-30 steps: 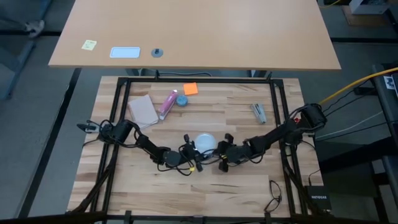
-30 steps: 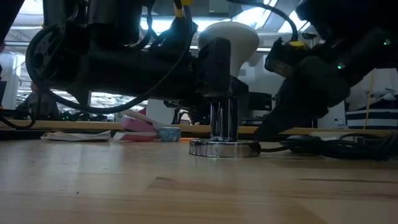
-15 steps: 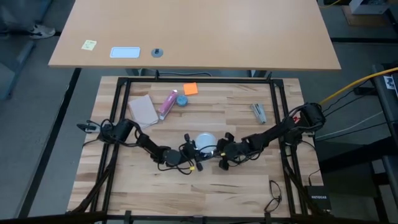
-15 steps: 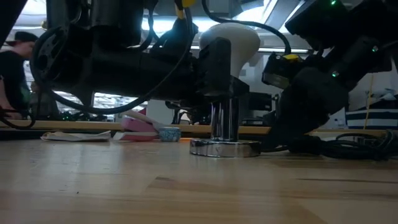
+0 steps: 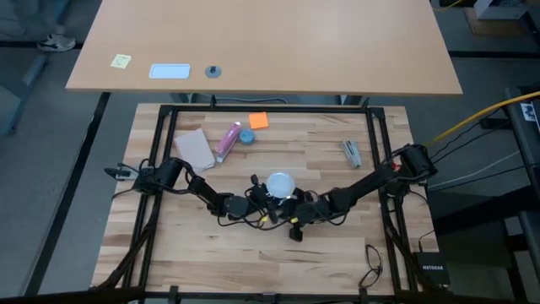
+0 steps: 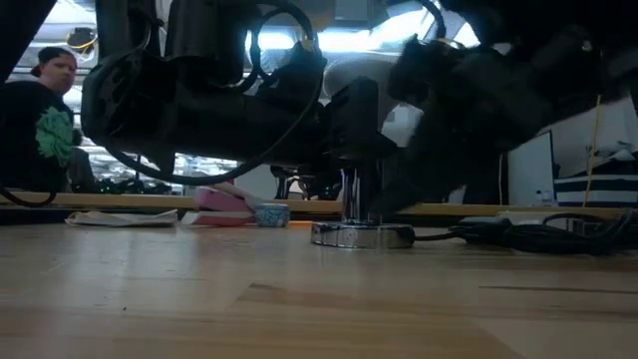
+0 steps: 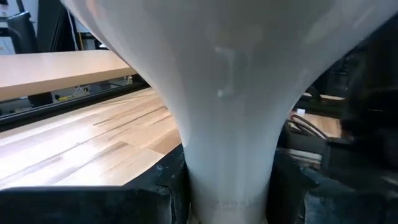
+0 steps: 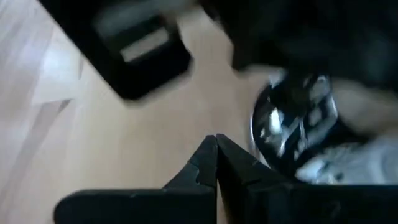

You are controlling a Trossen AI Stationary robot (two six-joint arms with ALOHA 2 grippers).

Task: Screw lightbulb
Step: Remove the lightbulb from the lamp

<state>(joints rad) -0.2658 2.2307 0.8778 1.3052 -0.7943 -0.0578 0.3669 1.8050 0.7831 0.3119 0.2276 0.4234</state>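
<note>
My left jaws (image 7: 227,186) grasp the lightbulb (image 7: 224,93) by its narrow neck, a dark finger (image 7: 168,186) pressed on each side in the left wrist view, with the frosted globe swelling out beyond them. The bulb stands upright over the lamp base (image 6: 362,234), the shiny silver disc resting on the surface (image 5: 202,245), its chrome stem rising to meet the neck. From above, the lightbulb (image 5: 279,182) sits near the middle of the surface, my left jaws (image 5: 263,196) just beside it.

My right jaws (image 8: 216,163) are clenched on nothing, the 2 fingertips pressed together. Compared with 1 second ago, the right arm has swung in: its gripper (image 5: 297,221) now lies on the near side of the bulb, close to the base, and in the low view its dark bulk covers most of the globe that showed clearly before. The right wrist view looks down at the chrome lamp base (image 8: 292,127) close ahead.

I read that as the right arm coming in to brace the base while I turn the bulb with the left. Whether any thread has caught I cannot tell; the socket is hidden behind the fingers. The black cord (image 6: 538,237) trails off beside the base, clear of both arms.
</note>
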